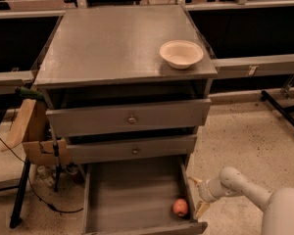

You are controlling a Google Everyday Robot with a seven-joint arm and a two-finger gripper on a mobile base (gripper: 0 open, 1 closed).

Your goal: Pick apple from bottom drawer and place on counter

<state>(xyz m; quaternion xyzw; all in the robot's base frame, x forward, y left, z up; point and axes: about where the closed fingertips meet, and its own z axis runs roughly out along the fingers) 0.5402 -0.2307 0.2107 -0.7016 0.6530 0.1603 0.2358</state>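
The apple [180, 207] is small and red-orange. It lies in the front right corner of the open bottom drawer [132, 195], against its right wall. My gripper [198, 196] is just outside that right wall, low by the floor and a little right of the apple. Its two pale fingers are spread open and hold nothing. The white arm reaches it from the lower right. The grey counter [117, 38] tops the cabinet above.
A cream bowl [181, 53] sits at the counter's right front. The two upper drawers [130, 117] with brass knobs stick out slightly. A cardboard box [32, 131] and a black stand [22, 195] are at the left. Speckled floor [245, 141] lies at the right.
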